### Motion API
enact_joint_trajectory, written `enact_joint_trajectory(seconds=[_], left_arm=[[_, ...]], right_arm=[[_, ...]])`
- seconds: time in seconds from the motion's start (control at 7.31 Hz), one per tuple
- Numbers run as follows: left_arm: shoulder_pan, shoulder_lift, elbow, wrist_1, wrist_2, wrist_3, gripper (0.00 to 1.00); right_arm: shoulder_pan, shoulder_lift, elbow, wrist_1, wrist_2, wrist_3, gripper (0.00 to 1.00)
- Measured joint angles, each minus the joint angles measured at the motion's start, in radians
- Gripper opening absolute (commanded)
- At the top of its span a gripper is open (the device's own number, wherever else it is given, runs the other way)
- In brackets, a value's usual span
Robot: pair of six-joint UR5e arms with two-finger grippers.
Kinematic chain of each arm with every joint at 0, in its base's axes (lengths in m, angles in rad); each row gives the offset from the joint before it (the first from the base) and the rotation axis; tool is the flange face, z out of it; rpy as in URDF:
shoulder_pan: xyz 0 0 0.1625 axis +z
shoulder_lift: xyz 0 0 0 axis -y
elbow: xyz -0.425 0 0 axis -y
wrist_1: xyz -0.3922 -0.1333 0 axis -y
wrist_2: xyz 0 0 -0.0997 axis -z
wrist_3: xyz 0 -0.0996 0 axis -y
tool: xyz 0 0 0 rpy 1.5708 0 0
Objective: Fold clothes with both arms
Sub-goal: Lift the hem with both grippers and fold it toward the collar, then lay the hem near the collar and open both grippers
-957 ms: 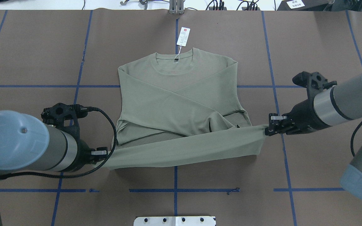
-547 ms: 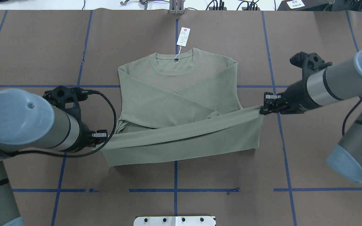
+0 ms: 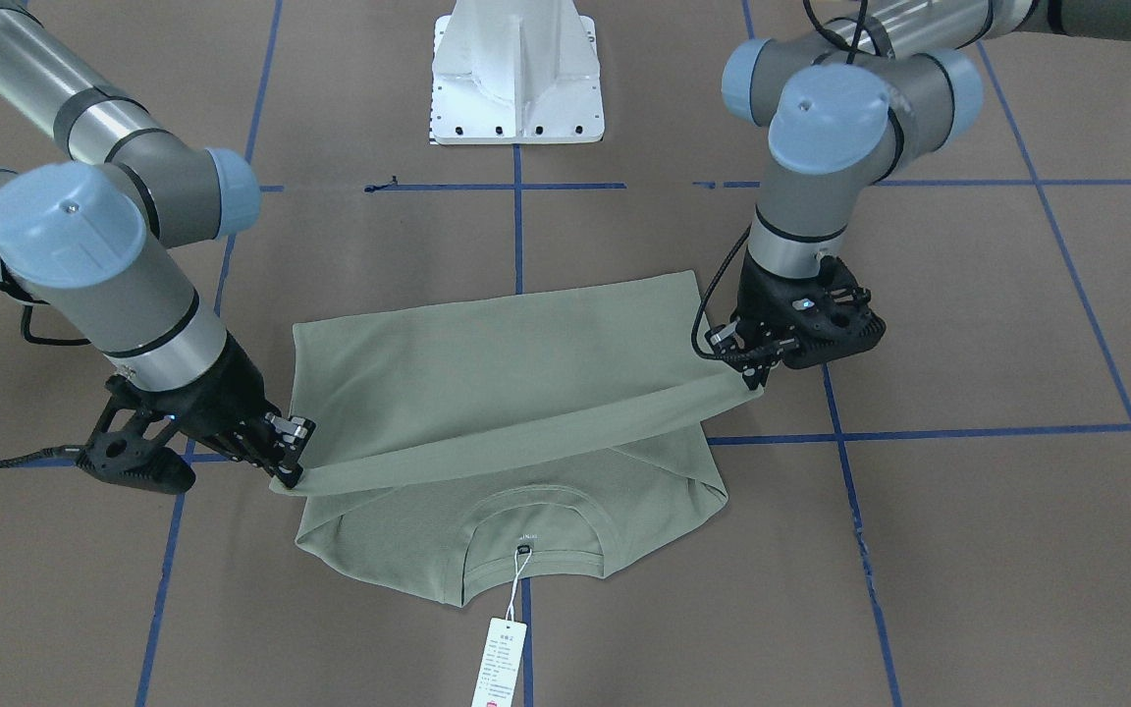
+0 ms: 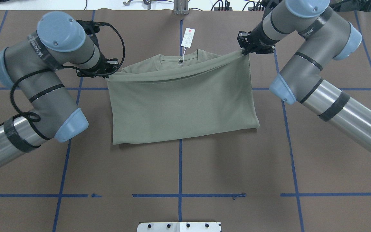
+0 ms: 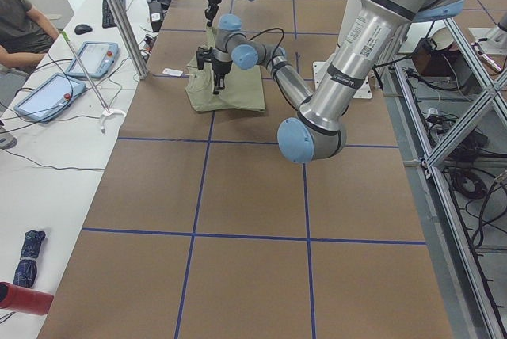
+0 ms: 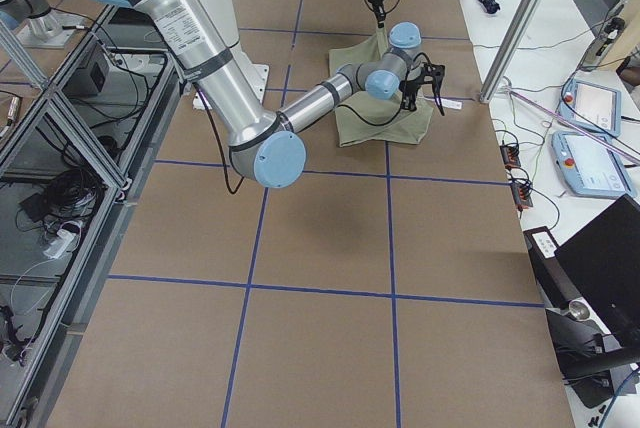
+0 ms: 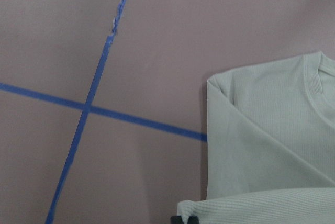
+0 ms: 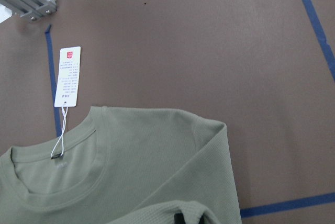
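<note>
The sage-green shirt [image 4: 182,106] lies in the middle of the table, with its lower half folded up over the crossed sleeves. My left gripper [image 4: 109,74] is shut on the left hem corner and holds it just above the left shoulder. My right gripper [image 4: 245,51] is shut on the right hem corner above the right shoulder. The lifted hem hangs taut between them, just short of the collar [image 4: 179,59]. The white hang tag [image 4: 188,38] lies beyond the collar. In the front-facing view the left gripper [image 3: 752,378] and the right gripper [image 3: 289,471] pinch the hem over the shirt [image 3: 497,373].
The white pedestal [image 3: 516,74] stands at the robot's side of the table, and its edge also shows in the overhead view [image 4: 179,226]. Blue tape lines [image 4: 180,167] grid the brown table. A metal bracket [image 4: 180,8] sits at the far edge. An operator [image 5: 24,26] sits beside the table.
Both grippers have carried the hem from the near side of the shirt away from the robot, up to the shoulders. The lower half now covers the crossed sleeves.
</note>
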Motion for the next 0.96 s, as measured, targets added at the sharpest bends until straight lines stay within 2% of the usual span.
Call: enact_joint_trajectory(seconds=[0.14,0.27,0.96], left_arm=[[-0.004,-0.018,0.109,-0.101,0.000,-0.003,0.00],[-0.005,-0.029,0.175,-0.156,0.001,-0.005,0.00],[-0.004,-0.075,0.258,-0.196,0.006,-0.025,0.00]], right_arm=[[-0.004,0.016,-0.090,0.062,-0.015,-0.001,0.00],[-0.009,0.023,-0.143,0.101,-0.028,-0.001,0.00],[-0.019,0.047,-0.183,0.124,-0.040,0.001,0.00]])
